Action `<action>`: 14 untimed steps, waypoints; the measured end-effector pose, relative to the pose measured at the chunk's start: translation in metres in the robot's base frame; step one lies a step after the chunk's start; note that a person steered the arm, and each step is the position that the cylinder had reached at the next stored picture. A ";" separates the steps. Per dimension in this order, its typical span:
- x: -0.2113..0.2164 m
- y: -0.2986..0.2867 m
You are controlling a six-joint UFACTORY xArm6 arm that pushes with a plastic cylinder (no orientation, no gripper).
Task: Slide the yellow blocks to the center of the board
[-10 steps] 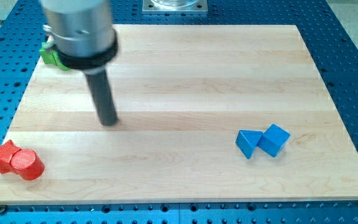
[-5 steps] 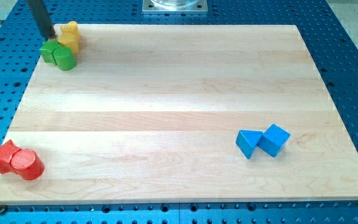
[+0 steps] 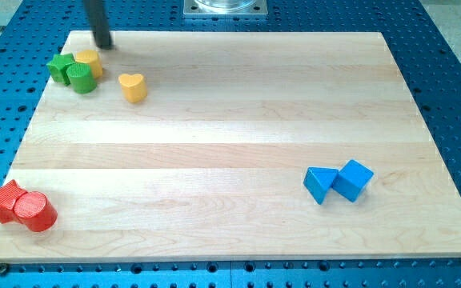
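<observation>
Camera view puts my tip [image 3: 102, 45] at the top-left edge of the wooden surface [image 3: 230, 120], with the rod rising out of the frame above it; this tool is a plain rod with nothing to spread or press together, and it touches no block. The relation that matters is this: both yellow blocks lie toward the view's bottom of my tip, and the centre of the surface lies farther on toward the view's bottom and right. The yellow heart-shaped block [image 3: 134, 86] stands alone, down and to the right of my tip, apart from the others. The second yellow block [image 3: 90, 61], whose shape I cannot make out, sits just below my tip and touches the green cluster, a green cylinder [image 3: 82, 78] in front of it and a green block [image 3: 59, 67] at the view's left of that. Judging from this, my tip already stands on the far side of both from the centre, so a push down and rightward suits, though the second yellow one may drag the greens along. Room is ample: the middle is bare, the two blue blocks [image 3: 337, 182] sit well apart at lower right, and the red star [image 3: 5, 199] and red cylinder [image 3: 35, 212] occupy the lower-left corner.
</observation>
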State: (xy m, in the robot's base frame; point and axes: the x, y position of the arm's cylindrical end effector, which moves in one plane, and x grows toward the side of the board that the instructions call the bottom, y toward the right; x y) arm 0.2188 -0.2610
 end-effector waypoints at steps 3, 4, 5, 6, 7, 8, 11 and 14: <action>0.158 0.136; 0.185 0.172; 0.198 0.183; 0.207 0.244; 0.177 0.164; 0.132 0.112; 0.125 0.205; 0.172 0.270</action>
State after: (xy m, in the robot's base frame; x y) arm 0.3911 0.0087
